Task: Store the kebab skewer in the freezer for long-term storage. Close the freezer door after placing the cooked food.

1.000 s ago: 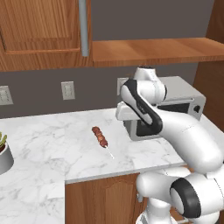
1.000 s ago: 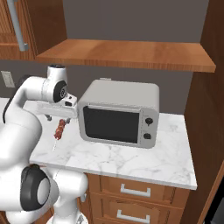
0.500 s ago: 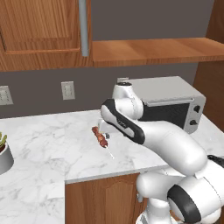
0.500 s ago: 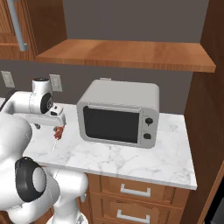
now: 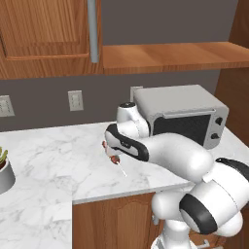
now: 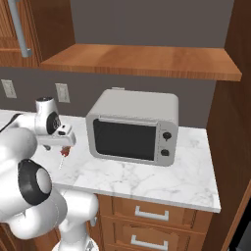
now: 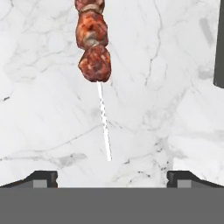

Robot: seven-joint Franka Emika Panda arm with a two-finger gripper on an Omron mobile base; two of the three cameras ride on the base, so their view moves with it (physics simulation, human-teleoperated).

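Observation:
The kebab skewer [image 7: 93,48], a thin pale stick with reddish-brown meat chunks, lies flat on the white marble counter [image 5: 58,160]. In the hand view its bare stick end points toward my gripper [image 7: 111,177], whose two dark fingertips [image 7: 43,177] stand wide apart and open, with nothing between them. From the left base view the gripper [image 5: 111,148] hovers just over the skewer [image 5: 115,159], left of the microwave. The right base view shows the hand [image 6: 63,143] directly above the skewer [image 6: 62,154]. The freezer and the freezer door are out of view.
A grey microwave [image 5: 182,116] stands on the counter right of the hand, also seen as the microwave [image 6: 132,127]. A wooden shelf [image 6: 142,61] runs above it. A grey pot with a plant [image 5: 5,172] sits far left. The counter's front edge [image 5: 112,192] lies close to the skewer.
The arm has swung left, from in front of the microwave to over the skewer, and has come down toward it. The jaws stay open. The skewer has not moved.

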